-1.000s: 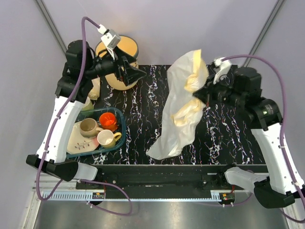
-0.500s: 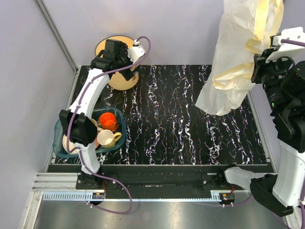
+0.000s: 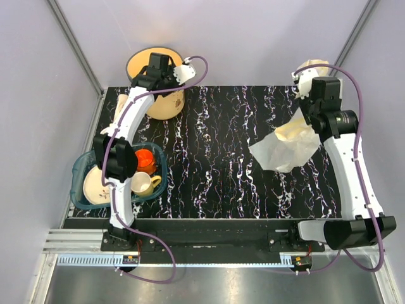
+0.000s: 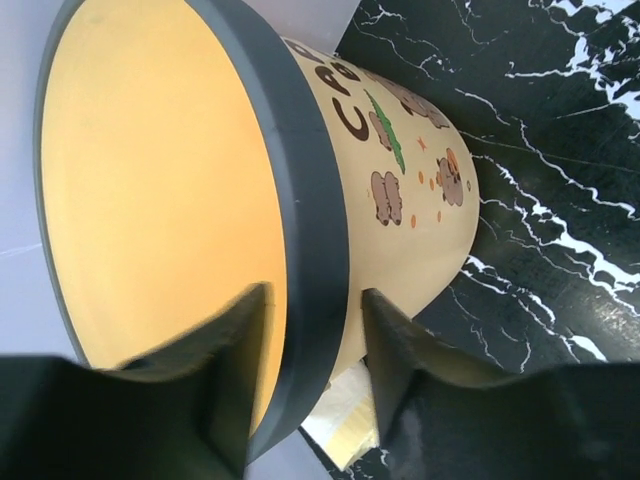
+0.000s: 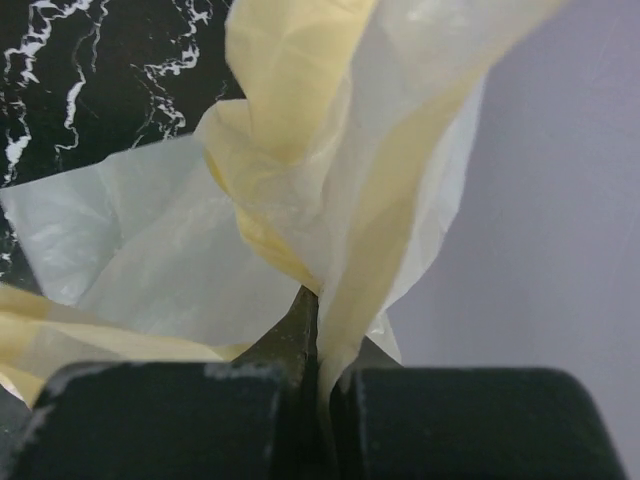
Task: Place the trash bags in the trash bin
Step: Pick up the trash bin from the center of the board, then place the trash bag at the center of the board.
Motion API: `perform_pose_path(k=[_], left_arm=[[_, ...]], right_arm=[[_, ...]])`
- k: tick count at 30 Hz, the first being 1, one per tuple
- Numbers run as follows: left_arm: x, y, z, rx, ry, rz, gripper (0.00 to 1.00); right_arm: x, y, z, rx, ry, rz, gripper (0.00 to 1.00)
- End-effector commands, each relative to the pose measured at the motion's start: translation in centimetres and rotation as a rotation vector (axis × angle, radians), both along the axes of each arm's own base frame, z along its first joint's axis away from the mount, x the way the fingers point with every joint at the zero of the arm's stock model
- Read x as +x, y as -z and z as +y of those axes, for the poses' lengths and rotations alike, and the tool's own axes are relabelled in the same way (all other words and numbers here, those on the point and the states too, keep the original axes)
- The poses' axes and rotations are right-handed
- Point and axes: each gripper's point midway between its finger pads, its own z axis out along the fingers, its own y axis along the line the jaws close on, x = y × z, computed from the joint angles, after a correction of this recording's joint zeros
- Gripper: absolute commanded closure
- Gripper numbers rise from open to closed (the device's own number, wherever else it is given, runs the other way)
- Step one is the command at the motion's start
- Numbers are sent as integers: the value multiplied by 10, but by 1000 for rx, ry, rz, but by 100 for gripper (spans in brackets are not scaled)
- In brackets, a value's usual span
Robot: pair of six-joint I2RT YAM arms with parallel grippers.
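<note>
The trash bin (image 3: 169, 106), cream-yellow with a dark grey rim, stands at the table's back left corner. My left gripper (image 3: 157, 81) is at its near rim. In the left wrist view the trash bin (image 4: 400, 150) fills the left and middle of the frame. There the left gripper (image 4: 315, 300) straddles the rim, one finger inside and one outside, narrow gaps on both sides. My right gripper (image 3: 310, 71) is shut on the trash bags (image 3: 285, 149), a pale yellowish sheet hanging down to the table at the back right. In the right wrist view the trash bags (image 5: 330, 180) are pinched in the right gripper (image 5: 318, 300).
A teal tray (image 3: 79, 183) at the near left holds an orange cup (image 3: 144, 159), a cream cup (image 3: 140, 185) and a plate (image 3: 98, 187). A pale folded bundle (image 4: 345, 425) lies against the bin's base. Grey walls close the back and sides.
The left jaws have narrowed around the bin's rim. The right arm has come down from high up, lowering the bag onto the table's back right.
</note>
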Motion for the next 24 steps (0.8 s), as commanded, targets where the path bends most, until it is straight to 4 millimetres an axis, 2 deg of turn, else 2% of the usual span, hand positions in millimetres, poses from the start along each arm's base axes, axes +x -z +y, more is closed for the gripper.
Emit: perform_pose_path(k=[1, 3, 5, 6, 7, 8, 9, 11, 12, 13, 14, 15, 16, 18, 19, 21, 24], left_arm=[[3, -21, 2, 1, 11, -66, 68], [-5, -28, -8, -39, 53, -62, 75], [-15, -30, -23, -71, 101, -47, 86], [-25, -43, -34, -79, 130, -65, 90], [-33, -47, -45, -87, 163, -67, 94], [-42, -45, -53, -90, 192, -51, 100], [-59, -57, -72, -105, 239, -57, 100], [-87, -64, -98, -172, 315, -22, 100], [-113, -69, -120, -195, 371, 10, 100], [-130, -70, -134, -203, 414, 31, 100], [-147, -61, -144, -196, 440, 70, 100], [-172, -60, -165, -199, 496, 96, 100], [-193, -68, -172, -231, 524, 108, 100], [-227, -65, -192, -272, 560, 173, 100], [-242, -70, -196, -297, 585, 195, 100], [-266, -68, -201, -321, 587, 274, 100], [-292, -64, -201, -345, 598, 364, 100]], right_arm=[[6, -65, -15, -11, -19, -191, 100], [-1, -68, -22, -43, -19, -171, 100], [-15, -62, -29, -70, -19, -131, 100], [-20, -58, -34, -81, -13, -116, 100], [-24, -42, -37, -93, -13, -76, 100], [-30, -40, -38, -105, -22, -73, 100], [-32, -32, -39, -110, -25, -55, 100], [-33, -9, -45, -89, -2, -3, 100], [-32, 2, -47, -77, 4, 21, 100], [-32, 18, -47, -62, 7, 60, 100], [-28, 32, -42, -26, -7, 95, 100], [-28, 42, -39, -8, -11, 120, 100], [-28, 51, -33, 42, -26, 145, 100], [-26, 62, -24, 93, -51, 193, 100], [-29, 63, -16, 132, -70, 216, 98], [-30, 71, -9, 172, -95, 262, 98], [-44, 97, 14, 259, -198, 346, 92]])
